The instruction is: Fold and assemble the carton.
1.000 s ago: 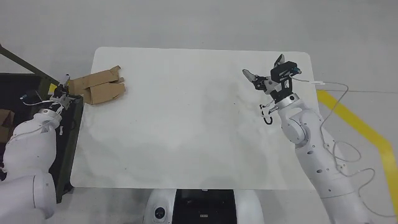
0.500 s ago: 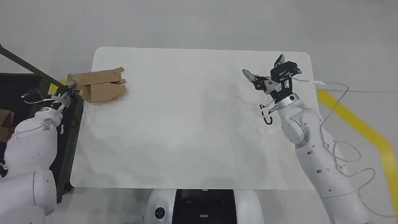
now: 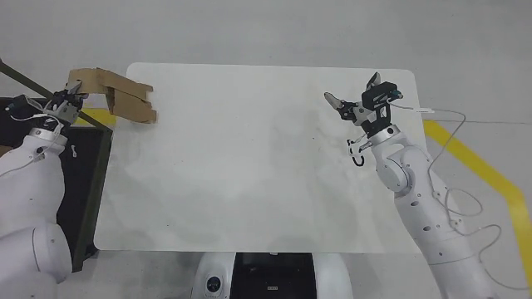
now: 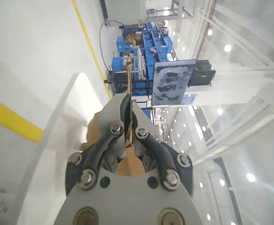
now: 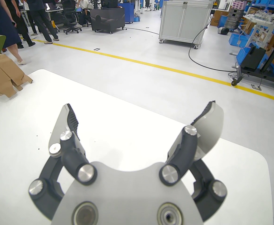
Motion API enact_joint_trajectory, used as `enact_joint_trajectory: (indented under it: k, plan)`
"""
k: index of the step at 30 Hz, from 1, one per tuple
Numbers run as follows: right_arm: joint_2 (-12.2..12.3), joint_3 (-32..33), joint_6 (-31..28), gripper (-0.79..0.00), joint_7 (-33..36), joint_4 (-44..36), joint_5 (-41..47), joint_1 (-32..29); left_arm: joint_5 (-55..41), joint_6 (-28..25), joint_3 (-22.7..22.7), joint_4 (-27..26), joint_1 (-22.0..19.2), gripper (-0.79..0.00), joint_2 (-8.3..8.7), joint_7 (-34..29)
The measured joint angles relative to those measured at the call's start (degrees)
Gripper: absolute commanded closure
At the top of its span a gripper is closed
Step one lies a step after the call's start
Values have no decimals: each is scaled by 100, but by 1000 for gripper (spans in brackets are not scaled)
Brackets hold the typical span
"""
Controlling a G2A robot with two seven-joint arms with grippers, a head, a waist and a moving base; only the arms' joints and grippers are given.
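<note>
You will find the left gripper (image 4: 128, 104) clamped on a corrugated brown edge of the flattened carton (image 3: 125, 100), held at the smooth white table's (image 3: 249, 174) far-left corner, while your right gripper (image 5: 139, 115) sits near the far-right edge, its ribbed pads spread apart.

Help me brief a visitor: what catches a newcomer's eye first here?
The brown, partly folded carton at the white table's far left corner, with the left arm's jaws shut on its edge. Next, the right arm's jaws, wide open and empty, over the table's far right side.
</note>
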Motion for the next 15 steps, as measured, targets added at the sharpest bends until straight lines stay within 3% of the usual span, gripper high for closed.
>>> enact_joint_trajectory:
  k: [7, 15]
  plan:
    - [0, 0, 0, -785, 0, 0, 0, 0, -798, 180, 104, -777, 44, 0, -184, -747]
    - [0, 0, 0, -785, 0, 0, 0, 0, -1231, 577, 423, -2277, 464, 0, -323, -1198]
